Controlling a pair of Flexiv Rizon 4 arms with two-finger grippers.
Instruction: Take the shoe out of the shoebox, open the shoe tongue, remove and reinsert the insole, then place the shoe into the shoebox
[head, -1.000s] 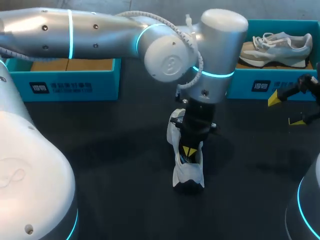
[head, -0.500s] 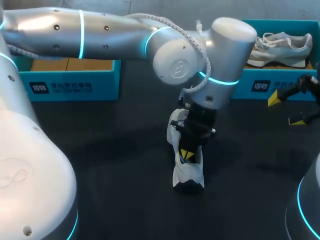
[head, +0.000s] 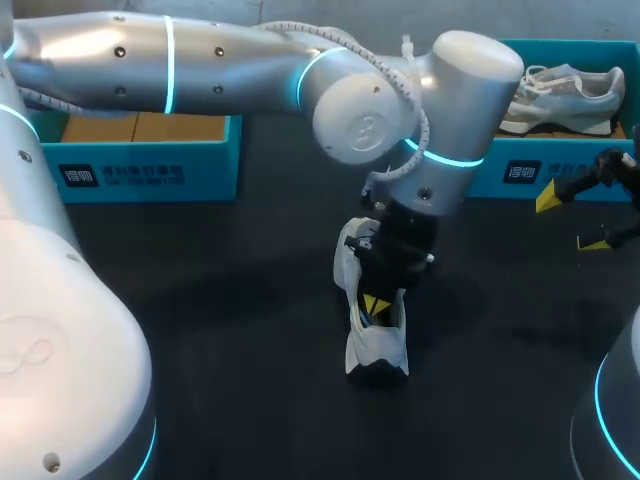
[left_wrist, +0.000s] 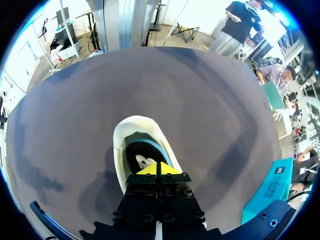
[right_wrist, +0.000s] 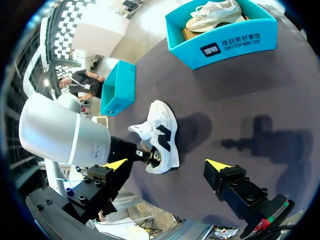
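A white shoe (head: 372, 345) stands on the dark table, heel toward me, with its mouth open. My left arm reaches in from the left, and my left gripper (head: 376, 304) points down into that mouth. In the left wrist view the left gripper (left_wrist: 159, 168) has its yellow tips pressed together just over the blue insole (left_wrist: 148, 151) inside the shoe (left_wrist: 121, 145). Nothing shows between the tips. My right gripper (head: 590, 218) hangs open at the right edge, apart from the shoe. From the right wrist view, the right gripper (right_wrist: 167, 164) faces the shoe (right_wrist: 165, 131) with its fingers spread wide.
A teal shoebox (head: 520, 175) at the back right holds a second pale shoe (head: 560, 92). Another teal shoebox (head: 140, 165) with a brown lining stands at the back left. My left arm's elbow (head: 370, 110) hangs over the table's middle.
My left arm's elbow and wrist have shifted slightly to the right, while its shut tips stay in the shoe's mouth. The shoe and the right gripper have not moved.
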